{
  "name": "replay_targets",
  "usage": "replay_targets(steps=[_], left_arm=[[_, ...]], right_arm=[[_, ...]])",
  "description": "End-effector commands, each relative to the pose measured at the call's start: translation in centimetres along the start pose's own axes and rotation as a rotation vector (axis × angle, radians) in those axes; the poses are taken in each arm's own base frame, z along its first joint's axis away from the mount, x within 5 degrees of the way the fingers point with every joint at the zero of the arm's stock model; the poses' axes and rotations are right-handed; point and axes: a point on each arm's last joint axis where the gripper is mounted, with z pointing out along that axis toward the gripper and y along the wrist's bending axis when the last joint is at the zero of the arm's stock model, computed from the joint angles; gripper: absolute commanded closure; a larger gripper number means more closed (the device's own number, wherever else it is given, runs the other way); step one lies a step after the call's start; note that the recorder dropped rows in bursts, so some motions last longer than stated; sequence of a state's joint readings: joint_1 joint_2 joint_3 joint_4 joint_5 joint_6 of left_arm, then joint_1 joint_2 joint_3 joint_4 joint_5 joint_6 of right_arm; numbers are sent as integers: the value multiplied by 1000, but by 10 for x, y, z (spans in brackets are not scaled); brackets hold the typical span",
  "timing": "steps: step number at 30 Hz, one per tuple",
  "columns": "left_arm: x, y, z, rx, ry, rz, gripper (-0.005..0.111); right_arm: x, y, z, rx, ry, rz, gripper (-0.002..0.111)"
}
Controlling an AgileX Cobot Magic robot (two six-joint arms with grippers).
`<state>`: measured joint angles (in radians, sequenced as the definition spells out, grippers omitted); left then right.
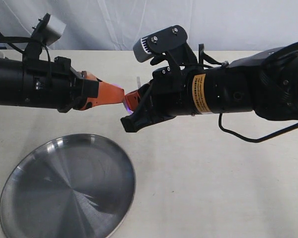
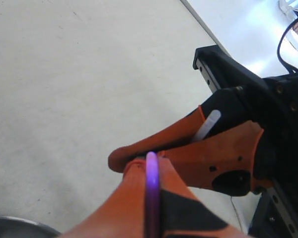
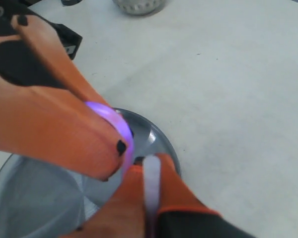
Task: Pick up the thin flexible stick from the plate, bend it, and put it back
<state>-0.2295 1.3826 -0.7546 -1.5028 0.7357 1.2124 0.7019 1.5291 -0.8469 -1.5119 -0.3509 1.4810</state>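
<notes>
Cream tabletop (image 1: 213,188) runs under both my arms, with a white curtain (image 1: 114,25) behind it. At the lower left of the exterior view the plate (image 1: 64,191) lies bare, below my left arm. Above it my left gripper (image 1: 116,94) reaches in from the left, its orange jaws pinched narrow on the purple stretch of the thin flexible stick (image 1: 121,89). Just to the right, almost tip to tip with it, my right gripper (image 1: 131,99) is clamped on the pale end, which pokes up behind its jaws.

So the stick hangs in the air between the two tips, curled into a tight arc rather than lying straight. To go back, it must travel down and to the left, and I judge my left arm the nearer one.

The exterior view gives only a violet glint. The left wrist view shows the stick running between my left jaws. The right wrist view shows the purple curve wrapping the left fingertip, with the plate's rim beneath.
</notes>
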Motion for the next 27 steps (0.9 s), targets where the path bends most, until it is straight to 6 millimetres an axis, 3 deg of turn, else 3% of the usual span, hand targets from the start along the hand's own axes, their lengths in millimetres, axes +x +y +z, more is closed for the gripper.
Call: replay_targets(steps=[1,12,15,22,27], left_arm=[[-9,-1,0,-8,-62,-37,107],[-8,-2,0,7,-51,-33,105],[-8,-3,0,18,-44,-30,97],[-7,-5,0,41,-35,-56,52],[-8,-2,-1,22,-42,-88,49]], right_arm=[[1,50,-6,-460,-8,-58,109],[0,41,-3,-363,-9,-41,109],[0,39,-2,-343,-7,-39,109],[0,39,-2,-337,-6,-37,109],[1,36,-1,-308,-2,-23,109]])
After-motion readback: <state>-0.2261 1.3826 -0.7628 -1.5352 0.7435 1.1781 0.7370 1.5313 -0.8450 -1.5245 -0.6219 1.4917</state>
